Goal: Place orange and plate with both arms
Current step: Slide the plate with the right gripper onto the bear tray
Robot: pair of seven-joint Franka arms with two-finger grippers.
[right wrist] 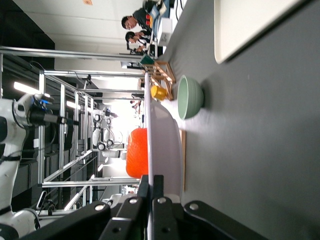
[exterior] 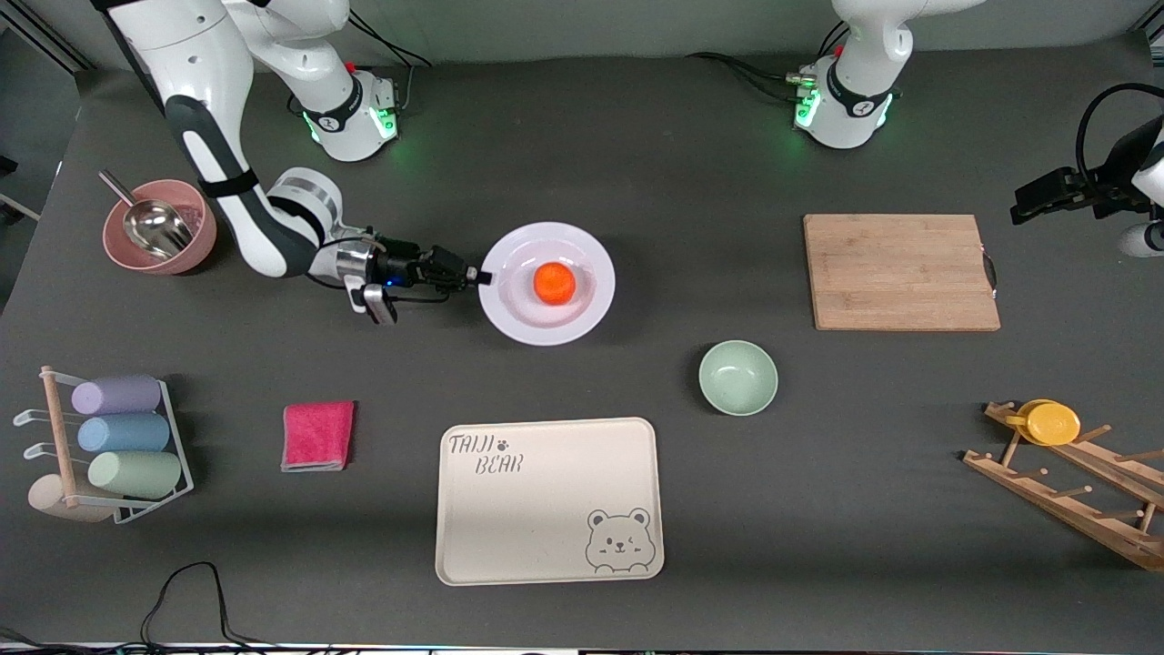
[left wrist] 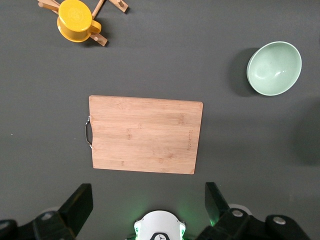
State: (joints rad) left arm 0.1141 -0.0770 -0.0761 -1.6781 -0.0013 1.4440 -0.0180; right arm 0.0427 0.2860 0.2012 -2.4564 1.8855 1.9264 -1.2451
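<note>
Right gripper (exterior: 480,277) reaches in low from the right arm's end of the table, fingers pinched shut on the rim of the plate (exterior: 515,320). Rim clamp seen edge-on in the right wrist view (right wrist: 161,125). Orange (exterior: 555,282) sits in the plate's centre, so a level hold likely matters to keep it from rolling. Left gripper (left wrist: 149,200) hangs high over the wooden cutting board (exterior: 900,271), fingers spread wide, holding nothing; that arm waits. Green bowl (exterior: 737,377) and bear tray (exterior: 547,498) lie nearer the camera.
</note>
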